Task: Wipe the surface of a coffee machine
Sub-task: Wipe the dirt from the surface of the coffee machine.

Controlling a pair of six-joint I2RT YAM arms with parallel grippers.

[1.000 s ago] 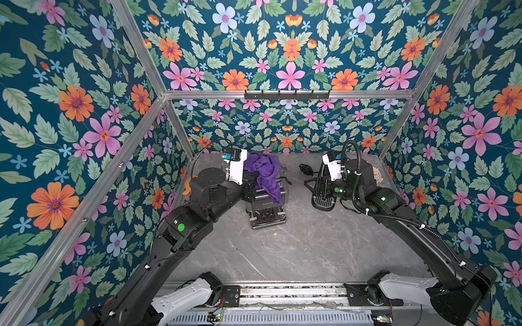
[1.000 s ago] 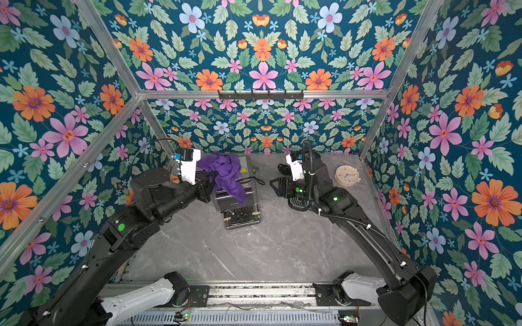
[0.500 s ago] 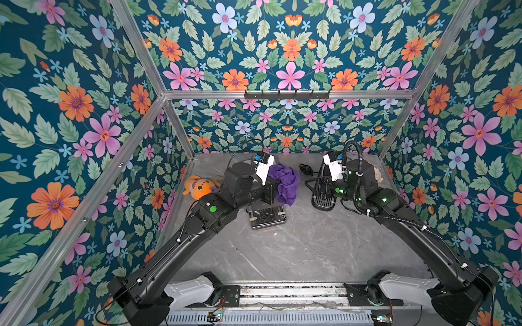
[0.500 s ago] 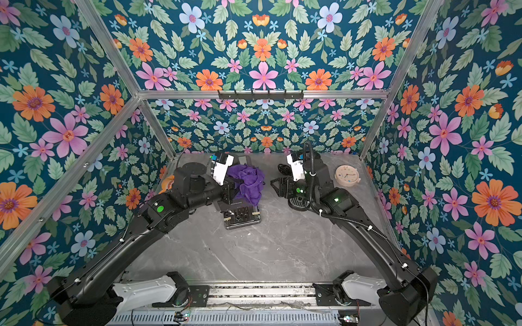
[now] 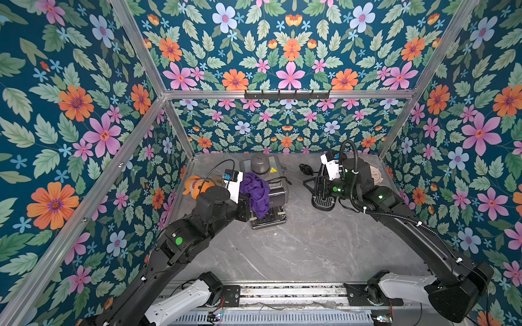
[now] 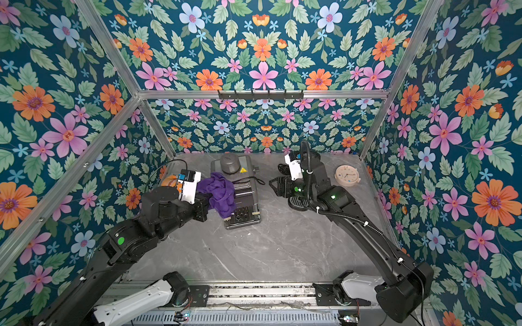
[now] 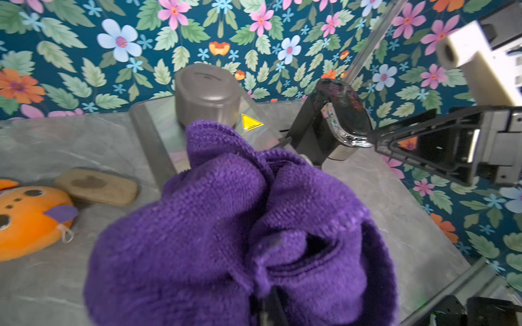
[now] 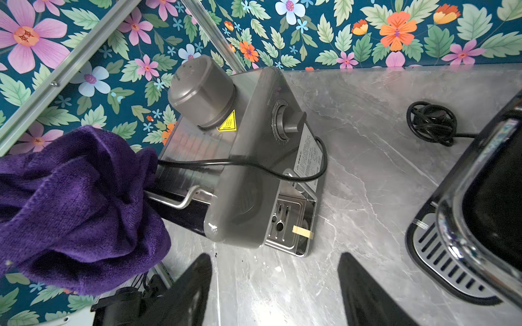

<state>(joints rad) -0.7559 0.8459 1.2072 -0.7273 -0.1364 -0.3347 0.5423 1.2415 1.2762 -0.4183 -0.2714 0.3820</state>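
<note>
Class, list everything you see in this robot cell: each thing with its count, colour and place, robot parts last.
coffee machine: 1, grey and silver, back centre of table
cloth: 1, purple, over the coffee machine, gripped by left tool
black appliance: 1, black with chrome trim, back right
coiled cord: 1, black, on table near back wall
plush toy: 1, orange, back left
pad: 1, brown, beside plush toy
clock: 1, cream, back right corner
hook rail: 1, black, back wall
table: 1, grey marble
left tool: 1, black, shut on cloth
right tool: 1, black, open, empty
</note>
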